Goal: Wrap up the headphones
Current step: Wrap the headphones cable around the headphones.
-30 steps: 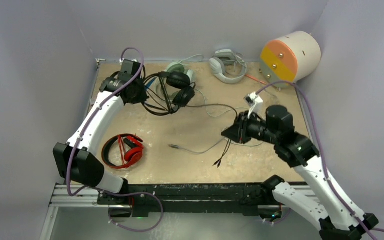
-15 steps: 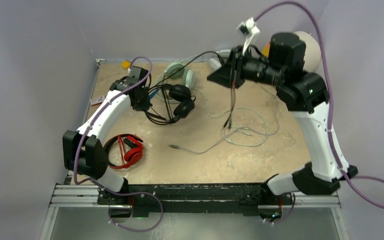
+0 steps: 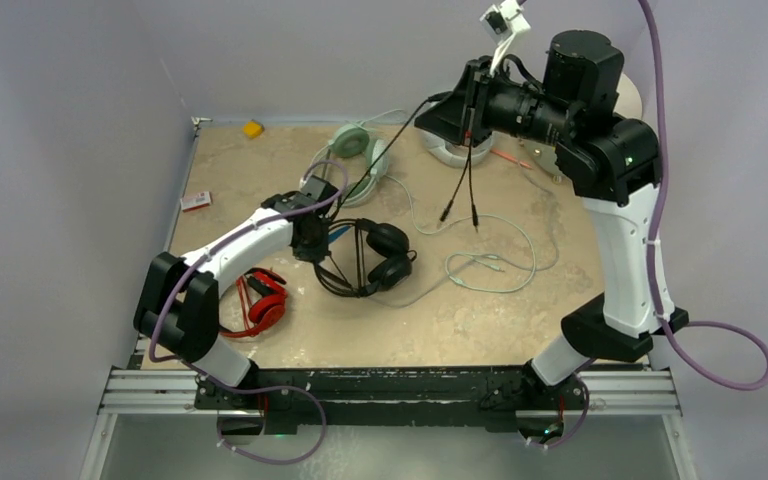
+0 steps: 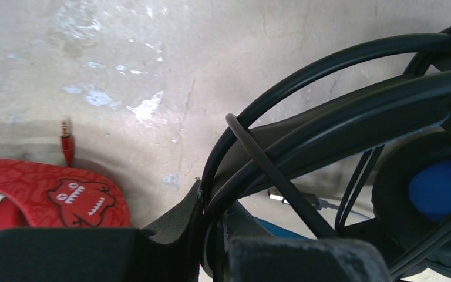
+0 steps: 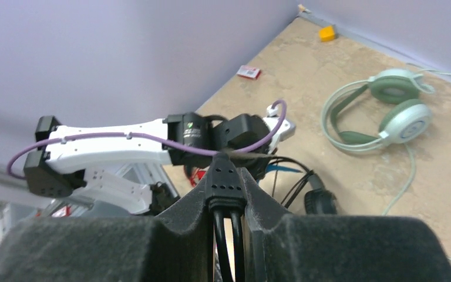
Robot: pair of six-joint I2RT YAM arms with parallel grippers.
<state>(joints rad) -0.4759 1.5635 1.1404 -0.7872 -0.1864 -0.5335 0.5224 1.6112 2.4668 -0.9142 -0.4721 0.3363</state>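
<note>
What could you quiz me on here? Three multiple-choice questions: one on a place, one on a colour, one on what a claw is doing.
1. Where is the red-and-black headset?
A. at the far right corner
B. near left, by the left arm
C. in the air

2. What colour is inside the black headset's ear cup?
A. yellow
B. white
C. blue

3. What is the right gripper doing?
A. hanging open
B. held high, shut on a black cable
C. gripping the mint-green headset

1 B: it lies beside that arm.
2 C: the left wrist view shows blue.
3 B: cable strands run between its fingers.
</note>
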